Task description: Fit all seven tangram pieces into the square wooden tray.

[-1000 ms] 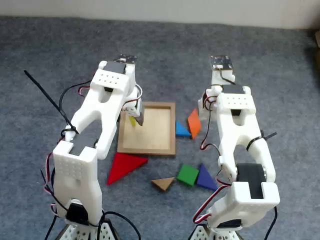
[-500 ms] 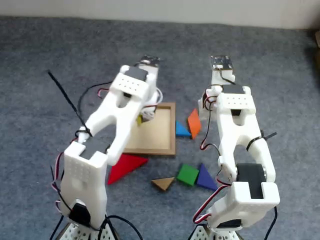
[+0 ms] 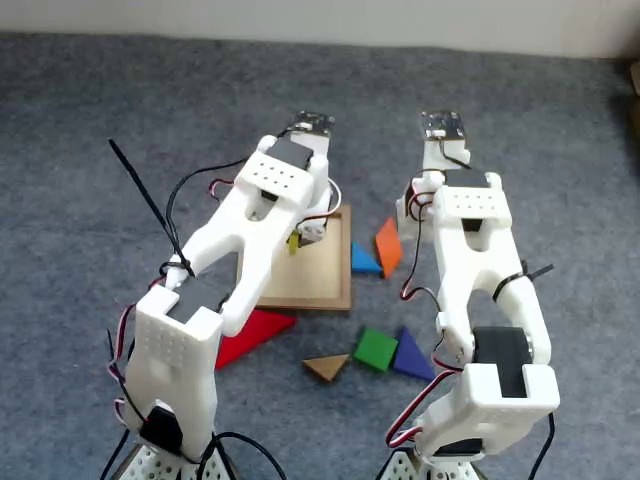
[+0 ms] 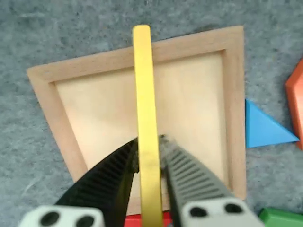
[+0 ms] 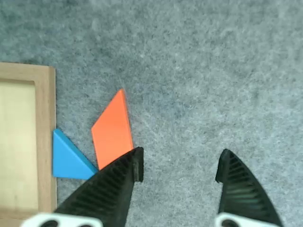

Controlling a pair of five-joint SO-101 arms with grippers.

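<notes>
Evidently the left arm had swung across in the last second. In the high view it had started over the left rim of the square wooden tray (image 3: 320, 298) and now reached over the tray's middle, the flat yellow tangram piece (image 3: 293, 242) travelling with it. The left pincer (image 4: 149, 142) was clamped narrowly on that yellow piece, gripping it on edge, so that in the left wrist view only its thin side showed, running across the tray's bare floor towards one rim. Whether its lower edge touched the wood could not be told.

The right arm had not stirred. Its pincer (image 5: 180, 161) hung wide and empty over the grey carpeted surface (image 3: 100, 120), just beside the orange parallelogram (image 5: 112, 132) and the light blue triangle (image 5: 68, 158), which lay outside the tray's right rim. The large red triangle (image 3: 250, 335), small brown triangle (image 3: 327, 367), green square (image 3: 376, 349) and dark blue triangle (image 3: 410, 355) lay where they had been, nearer the arms' bases.

The tray held no seated piece, so the task was probably at its first placement. The yellow piece would likely have to be tipped flat before release, or it might topple askew.
</notes>
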